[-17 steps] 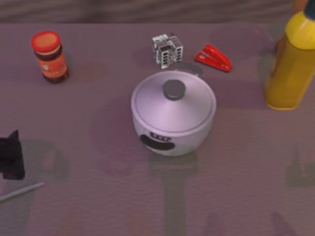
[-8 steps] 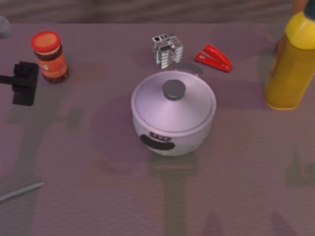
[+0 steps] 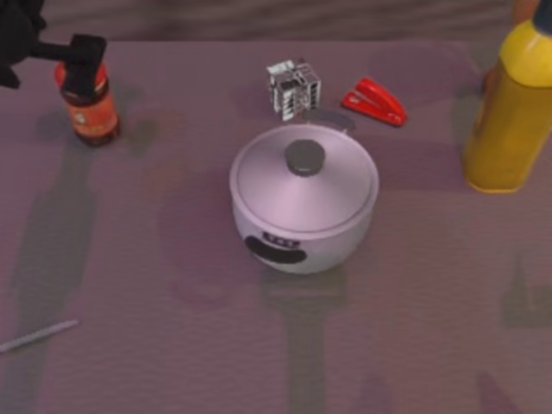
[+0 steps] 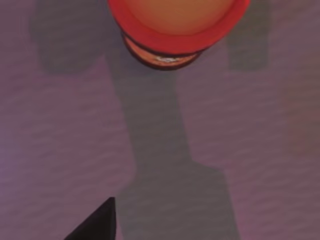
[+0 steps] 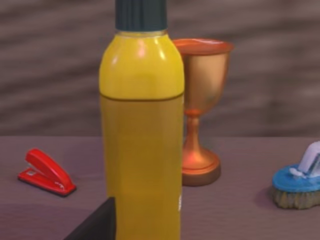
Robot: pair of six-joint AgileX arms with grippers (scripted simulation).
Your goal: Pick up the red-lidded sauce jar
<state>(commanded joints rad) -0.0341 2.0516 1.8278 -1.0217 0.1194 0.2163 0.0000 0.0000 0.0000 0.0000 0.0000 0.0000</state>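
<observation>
The red-lidded sauce jar point(image 3: 91, 110) stands upright at the table's back left, with dark contents and an orange-red label. My left gripper point(image 3: 84, 50) hovers just over its lid, reaching in from the back-left corner and covering part of the lid. In the left wrist view the red lid point(image 4: 177, 22) fills the upper edge, and one dark fingertip point(image 4: 102, 222) shows well off centre, so the jaws stand open with nothing between them. My right arm is parked out of the top view; its fingertip point(image 5: 100, 222) shows before the yellow bottle point(image 5: 141, 150).
A silver lidded pot point(image 3: 304, 194) sits mid-table. Behind it lie a black-and-white cube point(image 3: 293, 86) and a red stapler point(image 3: 373, 100). The tall yellow bottle point(image 3: 513, 103) stands at the right edge, with a copper goblet point(image 5: 200, 115) and blue brush point(image 5: 299, 186) beyond. A thin grey rod point(image 3: 39, 335) lies front left.
My left gripper has travelled from the table's left edge toward the back, passing beside the jar, and now sits over its lid. The jar has not moved.
</observation>
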